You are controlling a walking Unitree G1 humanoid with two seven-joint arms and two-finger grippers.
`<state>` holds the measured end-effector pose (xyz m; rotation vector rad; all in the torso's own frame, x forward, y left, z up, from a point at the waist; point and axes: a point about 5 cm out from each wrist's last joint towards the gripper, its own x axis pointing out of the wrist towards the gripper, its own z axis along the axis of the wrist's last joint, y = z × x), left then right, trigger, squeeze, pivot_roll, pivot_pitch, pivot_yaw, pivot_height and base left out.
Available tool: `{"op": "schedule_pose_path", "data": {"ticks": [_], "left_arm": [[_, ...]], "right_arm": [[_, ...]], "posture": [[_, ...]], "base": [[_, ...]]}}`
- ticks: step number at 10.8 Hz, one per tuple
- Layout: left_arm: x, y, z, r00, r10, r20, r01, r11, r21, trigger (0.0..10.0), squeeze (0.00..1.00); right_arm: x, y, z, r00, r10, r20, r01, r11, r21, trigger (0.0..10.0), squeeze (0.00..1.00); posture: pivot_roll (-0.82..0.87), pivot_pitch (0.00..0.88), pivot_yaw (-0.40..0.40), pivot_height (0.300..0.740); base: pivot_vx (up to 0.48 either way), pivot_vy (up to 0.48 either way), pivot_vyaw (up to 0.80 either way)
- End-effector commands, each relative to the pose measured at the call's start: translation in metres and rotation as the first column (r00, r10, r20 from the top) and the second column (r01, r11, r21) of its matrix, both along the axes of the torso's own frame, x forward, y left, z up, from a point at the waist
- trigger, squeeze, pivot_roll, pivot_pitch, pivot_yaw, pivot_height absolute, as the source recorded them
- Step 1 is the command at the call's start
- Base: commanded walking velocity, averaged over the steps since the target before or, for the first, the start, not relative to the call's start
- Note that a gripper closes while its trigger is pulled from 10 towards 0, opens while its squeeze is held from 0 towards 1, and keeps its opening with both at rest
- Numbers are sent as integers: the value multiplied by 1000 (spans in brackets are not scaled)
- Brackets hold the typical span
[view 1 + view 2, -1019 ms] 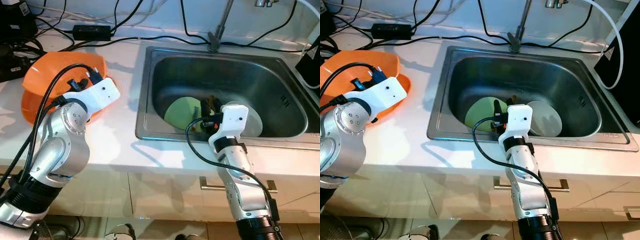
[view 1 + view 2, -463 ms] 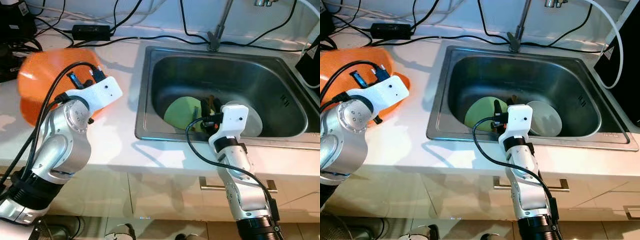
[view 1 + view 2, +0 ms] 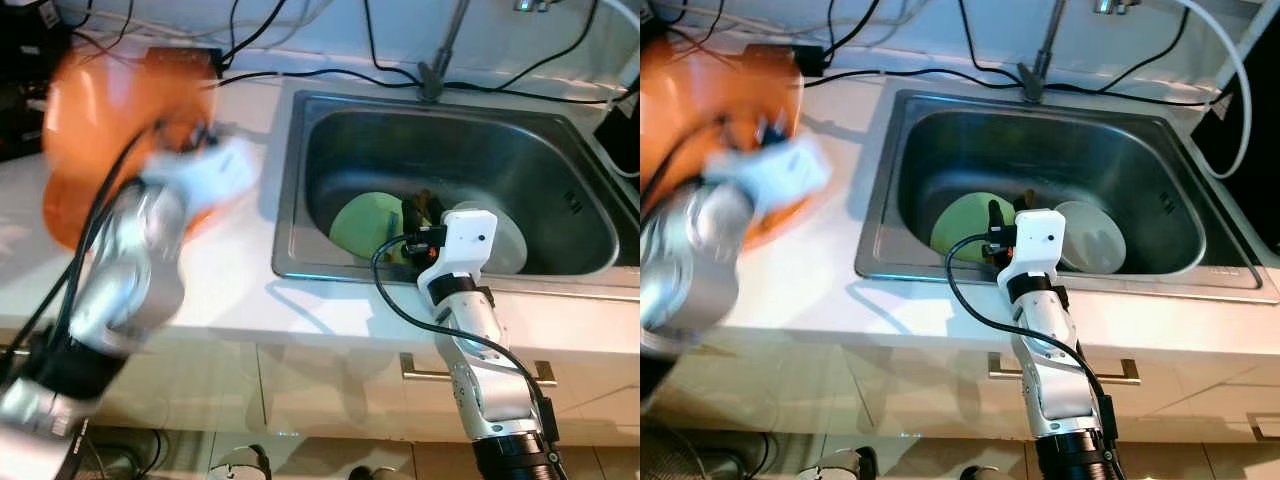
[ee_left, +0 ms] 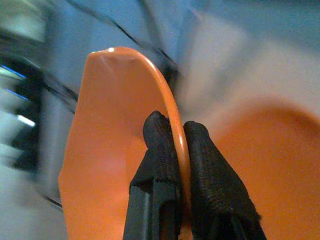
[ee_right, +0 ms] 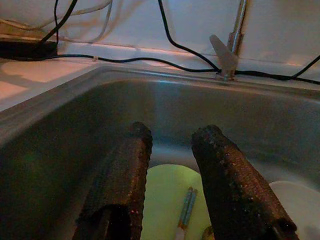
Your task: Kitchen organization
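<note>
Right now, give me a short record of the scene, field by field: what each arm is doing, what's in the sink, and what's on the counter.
left gripper: jaws shut on the rim of the orange bowl, carried above the counter; arm blurred
right gripper: jaws open, nothing held, poised over the sink
in sink: green plate with a utensil on it, white bowl beside it
counter: black cables behind the sink
faucet: at the back rim
</note>
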<state>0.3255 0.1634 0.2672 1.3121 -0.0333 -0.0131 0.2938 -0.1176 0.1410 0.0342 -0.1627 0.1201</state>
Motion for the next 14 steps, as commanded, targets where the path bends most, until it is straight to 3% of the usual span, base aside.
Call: {"op": "schedule_pose_path", "data": {"ticks": [1, 3, 4, 6, 7, 8, 11, 12, 13, 14], "left_arm": [[-3, -13, 20, 987, -73, 140, 68, 997, 35, 10000, 0], [-4, -39, 16, 965, -220, 141, 217, 976, 33, 10000, 0], [-5, -56, 3, 935, -338, 110, 337, 941, 33, 10000, 0], [-9, -79, -16, 876, -476, 78, 476, 879, 16, 10000, 0], [-8, -83, -19, 867, -492, 76, 493, 870, 7, 10000, 0], [-7, -85, -22, 862, -502, 71, 502, 865, 11, 10000, 0], [-4, -88, -30, 842, -535, 65, 536, 844, 4, 10000, 0], [-5, -90, -33, 835, -547, 53, 548, 837, 3, 10000, 0], [-5, -92, -37, 829, -558, 41, 559, 829, 2, 10000, 0], [-5, -93, -40, 820, -571, 29, 571, 821, 2, 10000, 0]], "right_arm": [[2, -2, 1, 1000, -13, 4, 13, 1000, -7, 10000, 0], [2, -2, 2, 1000, -17, 6, 17, 1000, -9, 10000, 0], [3, -4, 3, 1000, -24, 7, 24, 1000, 5, 10000, 0], [8, -7, 14, 999, -28, 31, 27, 999, 20, 10000, 0], [12, -9, 21, 998, -38, 43, 36, 999, 41, 10000, 729], [14, -12, 28, 997, -47, 56, 43, 997, 64, 10000, 1000], [22, -20, 62, 992, -40, 117, 22, 988, 152, 10000, 1000], [25, -22, 70, 993, -32, 110, 5, 972, 233, 10000, 1000], [27, -22, 79, 994, -4, 111, -29, 955, 296, 10000, 278], [28, -23, 84, 994, 9, 105, -43, 946, 322, 10000, 0]], "posture": [[102, 96, -71, 740], [97, 93, -68, 740], [95, 92, -68, 740], [90, 88, -65, 740], [89, 84, -64, 740], [88, 83, -64, 740], [80, 70, -65, 740], [79, 66, -65, 740], [77, 62, -65, 740], [74, 59, -65, 740]], "base": [[0, 0, 0], [0, 0, 0], [0, 0, 0], [0, 0, 0], [0, 0, 0], [0, 0, 0], [0, 0, 0], [0, 0, 0], [0, 0, 0], [0, 0, 0]]}}
